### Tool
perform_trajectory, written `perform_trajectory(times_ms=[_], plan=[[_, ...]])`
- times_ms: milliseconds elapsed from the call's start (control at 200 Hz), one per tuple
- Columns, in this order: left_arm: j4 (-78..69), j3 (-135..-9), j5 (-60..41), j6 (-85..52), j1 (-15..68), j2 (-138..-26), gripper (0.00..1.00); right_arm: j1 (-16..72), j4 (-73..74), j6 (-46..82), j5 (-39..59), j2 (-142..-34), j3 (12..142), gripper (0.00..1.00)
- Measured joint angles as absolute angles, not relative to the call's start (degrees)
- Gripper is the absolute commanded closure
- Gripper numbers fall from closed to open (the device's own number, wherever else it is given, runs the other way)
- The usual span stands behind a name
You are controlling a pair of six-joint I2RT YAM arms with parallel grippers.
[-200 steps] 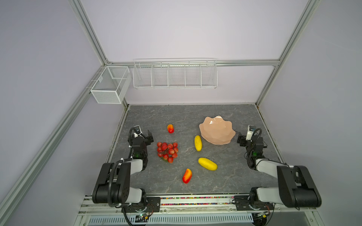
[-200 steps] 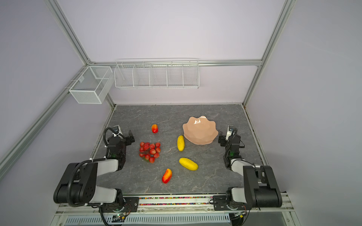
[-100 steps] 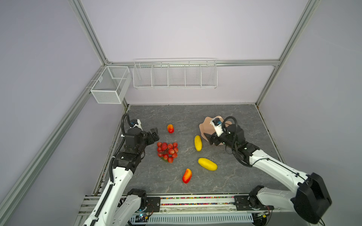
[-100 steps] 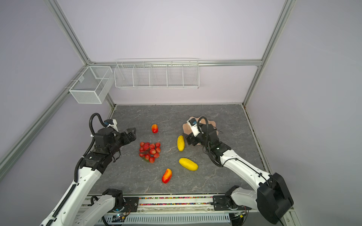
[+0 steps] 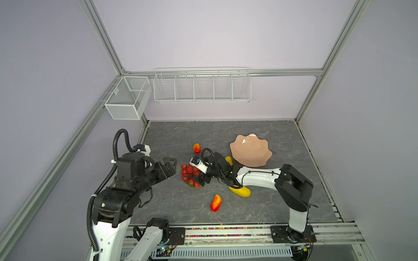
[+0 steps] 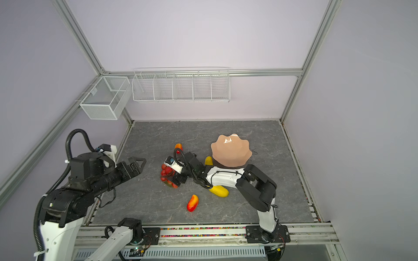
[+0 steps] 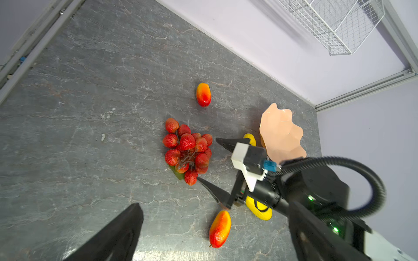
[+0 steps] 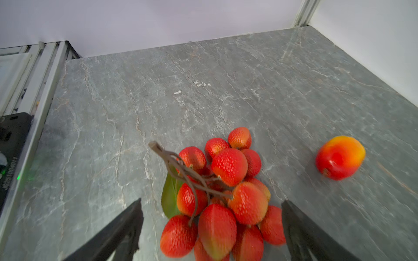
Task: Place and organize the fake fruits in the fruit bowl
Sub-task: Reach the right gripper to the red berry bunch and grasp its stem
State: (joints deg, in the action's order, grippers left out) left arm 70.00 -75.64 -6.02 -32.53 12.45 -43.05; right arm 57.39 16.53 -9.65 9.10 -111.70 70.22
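Observation:
The bunch of red berries (image 5: pixel 188 174) (image 6: pixel 166 172) (image 7: pixel 187 150) (image 8: pixel 221 194) lies mid-table. My right gripper (image 5: pixel 197 172) (image 6: pixel 173 174) (image 7: pixel 211 162) (image 8: pixel 212 203) reaches across the middle and is open, one finger on each side of the bunch. My left gripper (image 5: pixel 168 167) (image 6: pixel 138 165) (image 7: pixel 214 206) hovers open to the left of the berries, holding nothing. One mango-like fruit (image 5: pixel 196 148) (image 8: pixel 340 157) lies behind the berries, another (image 5: pixel 216 202) (image 7: pixel 219 228) in front. A yellow fruit (image 5: pixel 241 191) shows partly under the right arm, another (image 5: pixel 229 160) beside the empty peach fruit bowl (image 5: pixel 251 152) (image 6: pixel 230 150) (image 7: pixel 280 135).
Two white wire baskets (image 5: pixel 202 85) (image 5: pixel 126 100) hang on the back and left walls above the table. Walls close the table on three sides, and the arms' base rail (image 5: pixel 226 230) runs along the front edge.
Both arms rose from their folded rest. The right gripper swept from in front of the bowl leftward to the berries and opened wider. The left arm lifted and drew back toward the front left.

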Motion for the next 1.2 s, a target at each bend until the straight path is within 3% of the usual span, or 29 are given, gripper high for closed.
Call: perform_trajectory(times_ms=[100, 650, 875, 1200], plan=[[71.33, -73.63, -4.93, -33.12, 12.45, -40.93, 0.01, 57.39, 17.63, -9.43, 10.83, -115.72, 73.54, 0.18], [71.90, -67.48, 2.00, -34.89, 12.45, -37.71, 0.01, 60.58, 18.85, -11.90, 13.32, -120.99, 79.18, 0.30], [71.85, -66.43, 2.55, -34.89, 12.45, -37.65, 0.01, 61.28, 17.63, -12.93, 12.91, -123.26, 81.21, 0.57], [71.88, -66.43, 4.05, -34.89, 12.45, -36.47, 0.01, 61.28, 16.38, -12.71, 11.55, -123.92, 82.24, 0.85]])
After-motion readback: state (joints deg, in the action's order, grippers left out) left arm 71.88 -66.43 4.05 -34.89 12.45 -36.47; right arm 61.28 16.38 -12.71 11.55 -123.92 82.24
